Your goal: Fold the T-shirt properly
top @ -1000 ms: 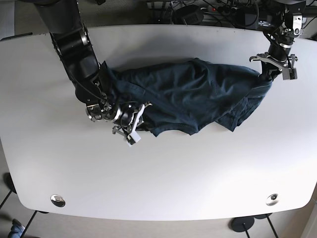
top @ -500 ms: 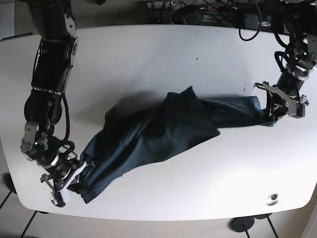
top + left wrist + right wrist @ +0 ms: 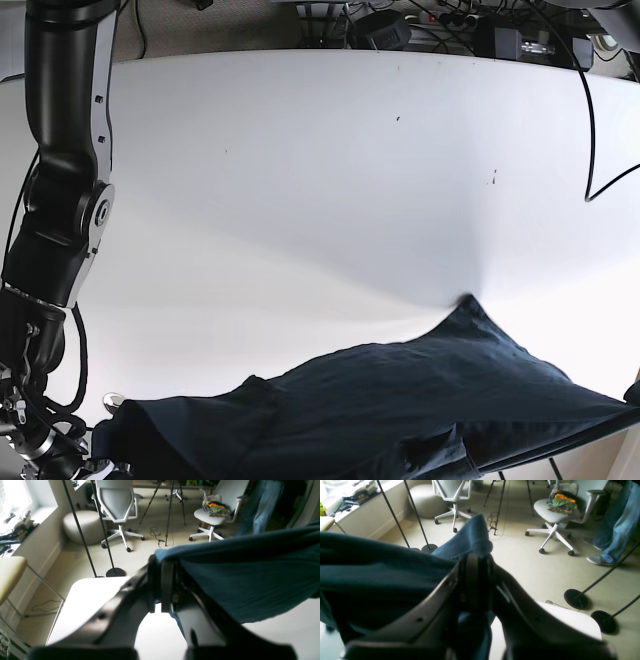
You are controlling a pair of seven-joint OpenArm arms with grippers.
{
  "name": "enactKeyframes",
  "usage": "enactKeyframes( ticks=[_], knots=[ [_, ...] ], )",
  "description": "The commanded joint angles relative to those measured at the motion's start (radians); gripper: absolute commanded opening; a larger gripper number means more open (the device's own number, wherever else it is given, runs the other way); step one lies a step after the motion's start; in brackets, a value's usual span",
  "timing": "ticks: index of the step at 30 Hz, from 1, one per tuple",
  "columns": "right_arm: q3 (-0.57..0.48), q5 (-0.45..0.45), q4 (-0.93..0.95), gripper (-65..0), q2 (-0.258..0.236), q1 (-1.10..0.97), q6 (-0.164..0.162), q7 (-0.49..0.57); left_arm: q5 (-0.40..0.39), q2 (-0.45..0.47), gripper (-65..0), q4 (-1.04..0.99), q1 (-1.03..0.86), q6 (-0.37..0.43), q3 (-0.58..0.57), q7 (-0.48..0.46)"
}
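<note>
Holding T-shirt (image 3: pixel 400 405) stretched between both arms high above table. Left gripper (image 3: pixel 163 585) clenching one corner, right gripper (image 3: pixel 476 580) clenching another. No fold made yet, I judge; spreading flat and all folding remaining.

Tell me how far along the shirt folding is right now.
Early. Done: each gripper has a corner; the left gripper and right gripper are both shut on the shirt. In hand: the shirt is held stretched between them in the air high above the table. Left: lay it flat on the table and make every fold; none shows yet.
</note>
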State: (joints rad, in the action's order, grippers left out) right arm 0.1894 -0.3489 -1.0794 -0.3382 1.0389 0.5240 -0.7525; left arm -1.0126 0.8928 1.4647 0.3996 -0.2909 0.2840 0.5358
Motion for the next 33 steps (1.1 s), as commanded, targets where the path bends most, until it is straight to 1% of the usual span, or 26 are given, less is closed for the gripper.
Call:
enactKeyframes(
  ticks=[1, 2, 4, 6, 8, 9, 10, 12, 15, 17, 19, 20, 21, 23, 25, 26, 27, 28, 29, 31, 33],
  knots=[
    [0.005, -0.006, -0.032, -63.3, -0.008, -0.026, -0.006, 0.018, -0.01, 0.013, -63.5, 0.006, 0.0, 0.006, 0.011, -0.015],
    [0.006, -0.006, -0.066, -63.3, -0.008, -0.065, -0.006, 0.018, -0.008, -0.004, -63.6, 0.018, -0.032, 0.006, 0.017, -0.016],
    [0.055, -0.006, -0.135, -63.3, -0.002, -0.184, -0.006, 0.017, -0.007, -0.03, -63.7, 0.049, -0.104, 0.006, 0.042, -0.016],
    [0.095, -0.006, -0.193, -63.3, 0.0, -0.303, -0.006, 0.017, -0.005, -0.074, -63.7, 0.077, -0.216, 0.006, 0.106, -0.018],
    [0.115, -0.008, -0.241, -63.3, 0.0, -0.434, -0.006, 0.017, -0.002, -0.137, -63.7, 0.1, -0.327, 0.006, 0.182, -0.016],
    [0.14, -0.008, -0.275, -63.3, 0.003, -0.532, -0.006, 0.017, -0.001, -0.179, -63.6, 0.112, -0.413, 0.006, 0.218, -0.016],
    [0.161, -0.008, -0.292, -63.3, 0.017, -0.602, 0.002, 0.017, -0.001, -0.202, -63.6, 0.124, -0.469, 0.006, 0.237, -0.016],
    [0.21, -0.008, -0.328, -63.3, 0.043, -0.728, 0.005, 0.017, -0.001, -0.26, -63.6, 0.147, -0.575, 0.005, 0.265, -0.019],
    [0.253, -0.008, -0.381, -63.1, 0.058, -0.899, 0.006, 0.021, -0.001, -0.337, -63.6, 0.172, -0.706, 0.005, 0.306, -0.019],
    [0.258, -0.008, -0.413, -63.1, 0.075, -0.991, 0.006, 0.021, -0.001, -0.373, -63.6, 0.176, -0.775, 0.005, 0.314, -0.019],
    [0.298, -0.008, -0.448, -63.1, 0.095, -1.072, 0.006, 0.021, -0.001, -0.403, -63.6, 0.176, -0.827, 0.005, 0.315, -0.019],
    [0.313, -0.008, -0.471, -63.1, 0.116, -1.123, 0.008, 0.021, -0.001, -0.41, -63.7, 0.176, -0.867, 0.003, 0.315, -0.019],
    [0.316, -0.008, -0.486, -63.1, 0.124, -1.15, 0.008, 0.021, -0.001, -0.416, -63.7, 0.178, -0.888, -0.008, 0.315, -0.019],
    [0.318, -0.008, -0.531, -63.1, 0.133, -1.213, 0.008, 0.021, -0.001, -0.43, -63.9, 0.178, -0.924, -0.067, 0.317, -0.019],
    [0.318, -0.008, -0.557, -63.1, 0.138, -1.253, 0.008, 0.021, -0.001, -0.432, -63.9, 0.178, -0.954, -0.089, 0.318, -0.019],
    [0.318, -0.008, -0.571, -63.1, 0.15, -1.276, 0.009, 0.021, -0.001, -0.436, -63.9, 0.178, -0.983, -0.093, 0.335, -0.019],
    [0.318, -0.008, -0.577, -63.1, 0.152, -1.288, 0.022, 0.021, -0.001, -0.444, -63.9, 0.178, -1.002, -0.093, 0.36, -0.019],
    [0.318, -0.008, -0.58, -63.1, 0.155, -1.304, 0.045, 0.021, -0.001, -0.461, -63.9, 0.178, -1.022, -0.095, 0.386, -0.018],
    [0.318, -0.008, -0.58, -63.1, 0.155, -1.311, 0.054, 0.021, 0.002, -0.47, -63.9, 0.178, -1.036, -0.095, 0.398, -0.016],
    [0.318, -0.008, -0.578, -63.1, 0.155, -1.33, 0.055, 0.021, 0.039, -0.475, -63.9, 0.178, -1.057, -0.106, 0.409, -0.018],
    [0.316, -0.008, -0.578, -63.1, 0.155, -1.344, 0.055, 0.021, 0.077, -0.489, -64.0, 0.176, -1.065, -0.149, 0.412, -0.018]
  ],
)
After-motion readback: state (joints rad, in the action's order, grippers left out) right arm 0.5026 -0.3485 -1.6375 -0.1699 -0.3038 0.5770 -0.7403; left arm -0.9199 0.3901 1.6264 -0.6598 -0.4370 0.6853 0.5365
